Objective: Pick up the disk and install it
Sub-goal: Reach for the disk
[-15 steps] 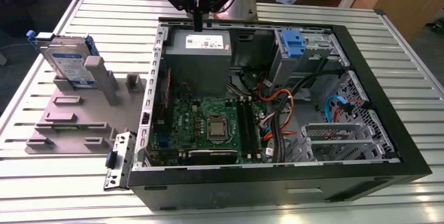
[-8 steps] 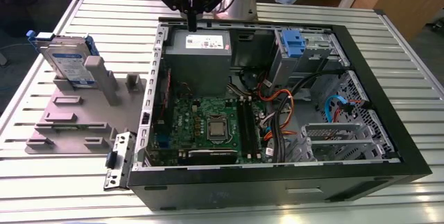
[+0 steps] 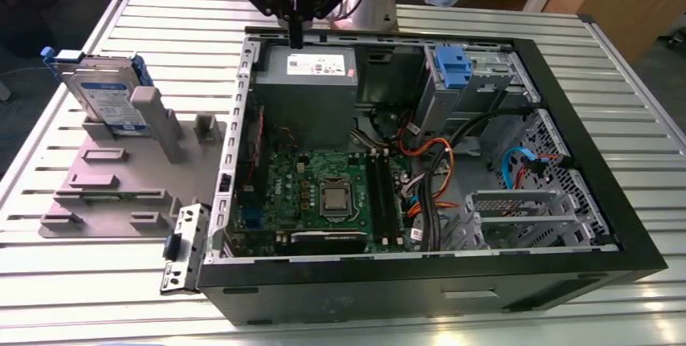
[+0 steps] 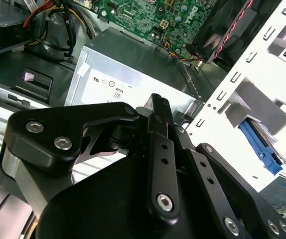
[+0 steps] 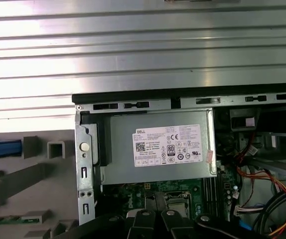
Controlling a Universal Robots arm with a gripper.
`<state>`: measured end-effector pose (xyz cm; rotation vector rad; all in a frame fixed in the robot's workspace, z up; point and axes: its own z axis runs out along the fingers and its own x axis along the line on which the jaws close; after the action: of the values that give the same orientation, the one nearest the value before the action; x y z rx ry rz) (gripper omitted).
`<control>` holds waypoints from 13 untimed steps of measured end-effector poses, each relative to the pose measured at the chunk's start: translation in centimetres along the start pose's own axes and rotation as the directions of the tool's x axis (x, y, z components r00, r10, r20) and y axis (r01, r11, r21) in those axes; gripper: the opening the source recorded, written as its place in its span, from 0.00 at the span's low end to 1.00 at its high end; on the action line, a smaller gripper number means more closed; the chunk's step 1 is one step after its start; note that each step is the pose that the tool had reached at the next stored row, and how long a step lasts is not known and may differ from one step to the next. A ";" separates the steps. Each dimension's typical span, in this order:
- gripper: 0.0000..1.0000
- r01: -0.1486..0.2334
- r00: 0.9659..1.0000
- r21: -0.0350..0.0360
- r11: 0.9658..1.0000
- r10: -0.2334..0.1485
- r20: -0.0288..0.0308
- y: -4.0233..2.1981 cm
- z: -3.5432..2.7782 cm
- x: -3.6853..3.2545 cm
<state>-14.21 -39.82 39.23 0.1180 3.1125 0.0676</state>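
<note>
Gripper point(image 3: 295, 39) hanging over far edge of open computer case point(image 3: 632, 225), just above grey power box point(image 3: 305, 89). In the second wrist view, fingertips point(image 4: 156, 102) pressed together, nothing between them. Disk point(image 3: 108, 97) off to the exterior view's left of gripper and somewhat nearer, well apart, outside the case. Standing on edge in grey stand point(image 3: 102, 181) on slatted table point(image 3: 622, 57). Long axis roughly upright with a slight lean, broad labelled face turned toward the near side. Silver body, blue-and-white label, blue plastic bracket across top and down one side. Judged: pick not yet made. Drive bay with blue tab point(image 3: 452, 69) at case's far right.
</note>
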 end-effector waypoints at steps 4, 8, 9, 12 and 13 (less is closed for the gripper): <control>0.11 0.000 1.000 0.000 1.000 0.000 0.000 0.03 0.00 0.42; 0.11 0.000 1.000 0.000 1.000 0.000 0.000 0.00 -0.01 0.91; 0.11 0.000 1.000 0.000 1.000 0.000 0.000 -0.01 -0.01 1.01; 0.11 0.000 1.000 0.000 1.000 0.000 0.000 -0.01 -0.01 1.04; 0.11 0.000 1.000 0.000 1.000 0.000 0.000 -0.01 -0.01 1.05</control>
<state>-15.25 -39.75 39.21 0.1178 3.1125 0.0676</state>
